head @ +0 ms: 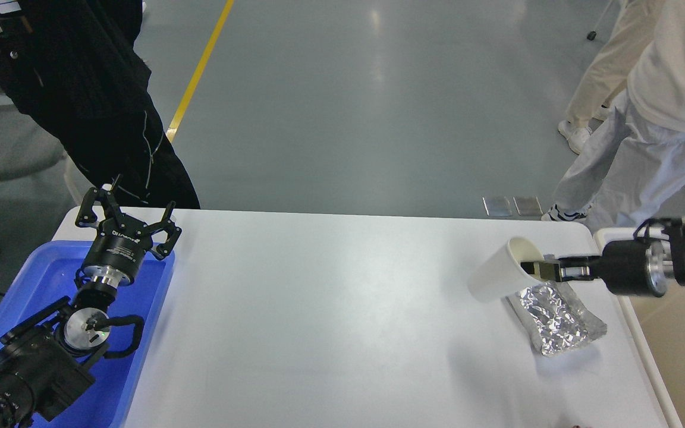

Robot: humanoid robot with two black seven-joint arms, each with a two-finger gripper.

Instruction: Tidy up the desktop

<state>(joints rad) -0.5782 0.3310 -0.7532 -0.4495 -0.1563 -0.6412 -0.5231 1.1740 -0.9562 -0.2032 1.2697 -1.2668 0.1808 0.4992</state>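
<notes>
A white worktop [319, 309] is nearly bare. Near its far right corner, the right gripper [541, 268] jaws pinch a tilted paper cup's [497, 273] rim, above a foil pouch [556, 318] (both still to clear). The left gripper [125, 223] hangs over a blue tray [146, 333] at the left edge, jaws spread, holding nothing.

The left gripper [127, 221] carries white lettering on its black cylindrical body, seen upside down and too blurred to read with certainty. No other text is legible.
</notes>
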